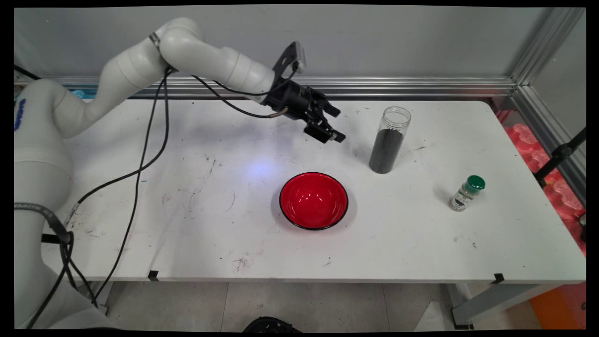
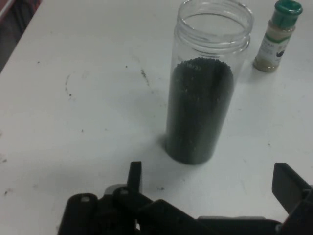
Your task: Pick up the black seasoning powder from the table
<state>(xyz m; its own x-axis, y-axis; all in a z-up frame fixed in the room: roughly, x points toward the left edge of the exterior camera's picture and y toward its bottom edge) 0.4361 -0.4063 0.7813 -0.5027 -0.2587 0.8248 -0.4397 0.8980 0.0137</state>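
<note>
Ahead of the wide-open, empty gripper stands the lidless jar; a fingertip clip would probably topple it.

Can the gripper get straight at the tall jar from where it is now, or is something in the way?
Probably yes. The gripper is open and hangs above the table, left of the jar, with only bare table between them. The bowl and spice bottle stand off to the side.

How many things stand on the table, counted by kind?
Bowl: 1, the red bowl
Tall jar: 1, the open clear jar of dark grains
Small bottle: 1, the green-capped spice bottle
Total: 3
</note>
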